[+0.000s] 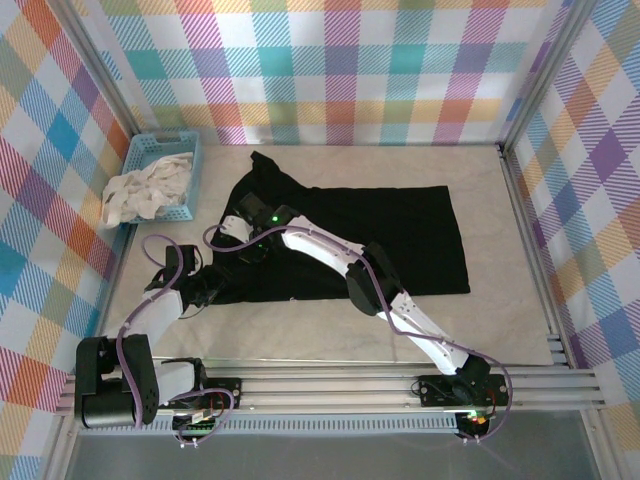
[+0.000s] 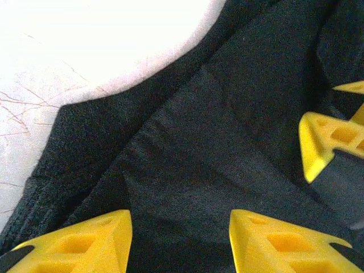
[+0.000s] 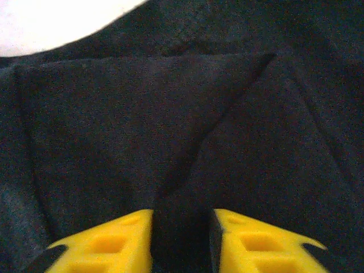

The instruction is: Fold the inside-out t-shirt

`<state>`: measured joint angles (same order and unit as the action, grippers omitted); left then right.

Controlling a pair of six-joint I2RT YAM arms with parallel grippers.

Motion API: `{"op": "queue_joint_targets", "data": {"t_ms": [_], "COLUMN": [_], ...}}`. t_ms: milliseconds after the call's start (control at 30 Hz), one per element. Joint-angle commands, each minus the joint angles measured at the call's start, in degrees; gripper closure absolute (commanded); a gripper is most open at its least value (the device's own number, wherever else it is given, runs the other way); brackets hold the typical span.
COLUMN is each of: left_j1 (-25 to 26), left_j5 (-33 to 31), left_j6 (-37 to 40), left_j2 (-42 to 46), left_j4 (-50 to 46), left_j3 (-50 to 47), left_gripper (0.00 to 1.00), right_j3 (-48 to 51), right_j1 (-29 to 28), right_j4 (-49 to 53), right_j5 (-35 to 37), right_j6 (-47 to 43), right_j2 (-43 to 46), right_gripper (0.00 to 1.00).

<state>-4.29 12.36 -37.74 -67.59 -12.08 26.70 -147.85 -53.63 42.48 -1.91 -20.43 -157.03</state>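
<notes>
In the right wrist view, the bottom edge is cutting off the right gripper (image 3: 182, 233). The black t-shirt (image 3: 114, 125) cloth is filling the narrow gap between its fingers, too dark to count the layers. In the left wrist view, the left gripper (image 2: 181, 236) is being cropped below, and the right gripper's fingers (image 2: 324, 142) are running off the right edge. From above, the right arm (image 1: 330, 255) is covering part of the t-shirt, both grippers are looking too small to make out against it, and white cloth (image 1: 145, 190) is hiding the basket (image 1: 160, 137) floor.
</notes>
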Motion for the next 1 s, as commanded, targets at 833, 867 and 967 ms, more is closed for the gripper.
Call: {"op": "queue_joint_targets", "data": {"t_ms": [833, 867, 967], "left_j1": [-0.97, -0.93, -0.95], "left_j5": [-2.17, -2.16, -2.25], "left_j6": [2.22, 2.23, 2.23], "left_j2": [-1.58, -1.60, -1.49], "left_j4": [-0.49, -0.49, -0.65], "left_j3": [-2.03, -2.04, -2.17], "left_gripper": [0.51, 0.51, 0.51], "right_j3": [4.97, 4.65, 1.01], "right_j1": [5.84, 6.06, 7.43], "right_j4": [-8.34, -8.16, -5.15], "right_j5": [3.59, 4.63, 9.04], "right_j6": [21.36, 22.03, 26.59], "right_j2": [6.74, 6.46, 4.92], "right_gripper": [0.85, 0.85, 0.87]}}
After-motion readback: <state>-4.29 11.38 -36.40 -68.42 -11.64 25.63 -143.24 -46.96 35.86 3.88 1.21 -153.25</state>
